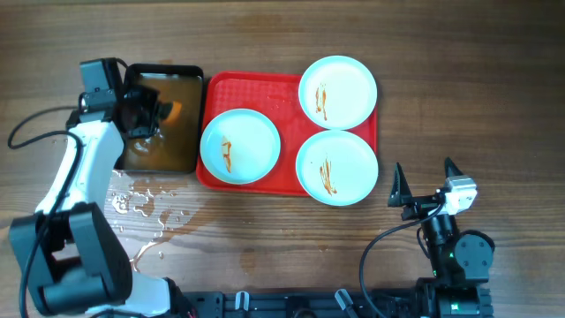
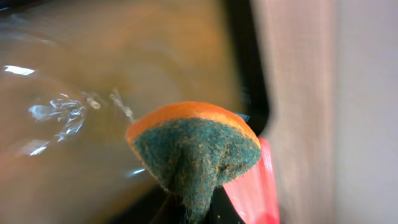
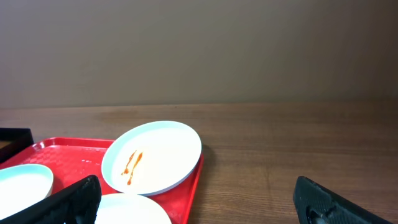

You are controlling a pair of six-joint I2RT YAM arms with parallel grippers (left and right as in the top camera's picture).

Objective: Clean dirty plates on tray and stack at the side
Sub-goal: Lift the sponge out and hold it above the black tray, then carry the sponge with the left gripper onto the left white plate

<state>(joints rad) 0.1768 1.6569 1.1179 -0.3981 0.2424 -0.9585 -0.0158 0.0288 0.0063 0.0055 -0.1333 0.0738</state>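
Note:
Three pale plates with orange-brown sauce streaks lie on the red tray: one at the left, one at the back right, one at the front right. My left gripper hangs over the black pan, shut on an orange sponge with a green scouring side. My right gripper is open and empty, above the table to the right of the tray. In the right wrist view the back right plate and the tray show ahead.
The black pan holds brownish water and stands against the tray's left edge. Spilled water lies on the wooden table in front of the pan. A black cable runs at the far left.

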